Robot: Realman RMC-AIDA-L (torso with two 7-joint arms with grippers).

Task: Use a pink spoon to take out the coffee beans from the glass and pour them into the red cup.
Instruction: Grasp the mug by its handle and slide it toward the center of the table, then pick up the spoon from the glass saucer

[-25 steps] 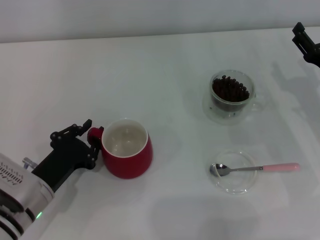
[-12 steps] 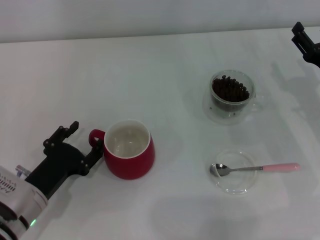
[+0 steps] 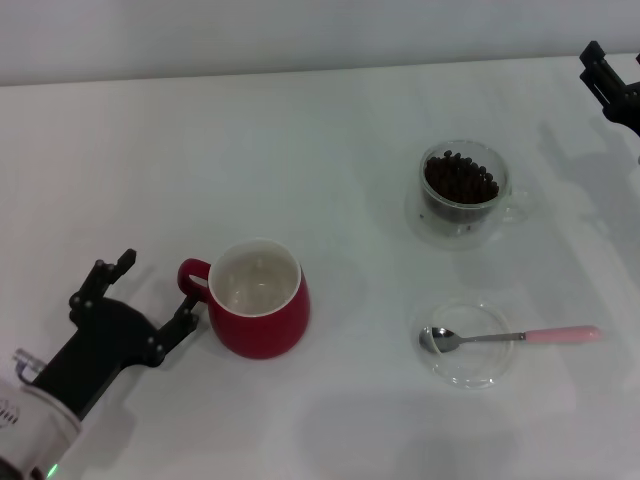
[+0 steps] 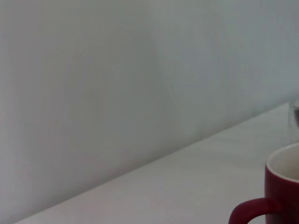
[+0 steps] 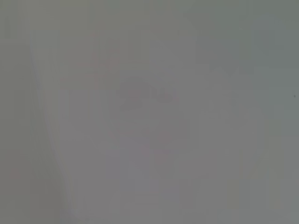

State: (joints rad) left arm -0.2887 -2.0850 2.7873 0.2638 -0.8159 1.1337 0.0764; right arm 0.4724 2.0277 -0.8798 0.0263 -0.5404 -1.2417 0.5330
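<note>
Backing away low, left hand (image 3: 155,293) open beside red cup (image 3: 258,310) handle.

Head view looks steeply down on the table (image 3: 330,130) from above. Left wrist view sits low near the tabletop, facing the back wall, red cup (image 4: 275,196) close at its 5 o'clock; red cup (image 3: 255,297) shared with head. Right wrist view shows only blank grey.

red cup (image 3: 258,298) upright | glass (image 3: 463,194) (beans (image 3: 460,180) inside) | pink spoon (image 3: 510,337) flat
</note>
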